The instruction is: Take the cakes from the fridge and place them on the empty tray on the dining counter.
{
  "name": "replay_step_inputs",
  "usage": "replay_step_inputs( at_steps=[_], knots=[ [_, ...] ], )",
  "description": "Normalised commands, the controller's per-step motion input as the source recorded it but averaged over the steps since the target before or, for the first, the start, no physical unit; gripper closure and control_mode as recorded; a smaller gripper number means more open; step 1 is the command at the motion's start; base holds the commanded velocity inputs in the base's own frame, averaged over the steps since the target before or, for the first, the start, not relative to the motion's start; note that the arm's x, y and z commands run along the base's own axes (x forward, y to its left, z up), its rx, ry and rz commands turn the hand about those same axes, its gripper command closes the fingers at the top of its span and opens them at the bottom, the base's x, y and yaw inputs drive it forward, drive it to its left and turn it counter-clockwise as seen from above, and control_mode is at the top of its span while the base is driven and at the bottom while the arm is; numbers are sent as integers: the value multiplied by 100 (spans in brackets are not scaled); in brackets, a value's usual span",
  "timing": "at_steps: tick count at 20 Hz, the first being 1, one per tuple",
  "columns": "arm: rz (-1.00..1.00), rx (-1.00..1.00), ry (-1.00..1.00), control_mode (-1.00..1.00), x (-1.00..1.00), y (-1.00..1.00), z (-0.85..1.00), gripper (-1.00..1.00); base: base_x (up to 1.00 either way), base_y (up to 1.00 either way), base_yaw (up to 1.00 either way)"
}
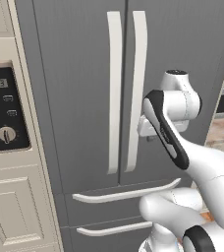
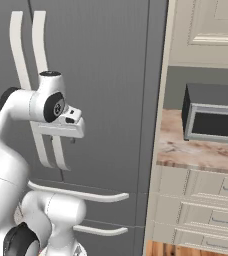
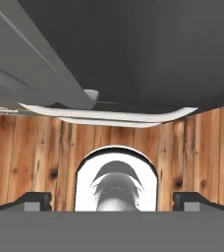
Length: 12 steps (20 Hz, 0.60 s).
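A simulated kitchen with a wood-plank floor point(image 3: 30, 157) surrounds the robot, and straight ahead of it stands the fridge point(image 1: 74, 64), a tall dark grey French-door unit with both upper doors shut and two drawers below. Its two long curved cream handles point(image 1: 115, 93) run side by side down the meeting edges of the doors, and each drawer carries a cream horizontal handle point(image 1: 126, 194). To the left of the fridge is a cream cabinet holding a black oven control panel point(image 1: 3, 115) with a round knob. To the right, past a cream wall cabinet point(image 2: 206, 30), a marbled stone counter point(image 2: 196, 150) carries a dark microwave point(image 2: 213, 120) (its door closed). The white arm reaches up in front of the right-hand door, and the gripper point(image 2: 72, 140) hangs just beside the right door handle, pointing downward; whether it touches the handle I cannot tell. In the hand view the fingertips point(image 3: 35, 199) stand far apart, wide open, with nothing between them, looking down along the fridge front at the drawer handles and the floor.
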Motion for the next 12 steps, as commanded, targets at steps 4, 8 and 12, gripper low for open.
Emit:
replay_step_inputs(
  at_steps=[4, 8, 12],
  knots=[
    [0, 3, 14, -100, -32, 2, -56, -100, 0, 0, 0],
    [0, 4, 0, -100, -29, 0, -53, -100, 0, 0, 0],
    [0, 6, 0, -100, -33, 0, -62, -100, 0, 0, 0]
  ],
)
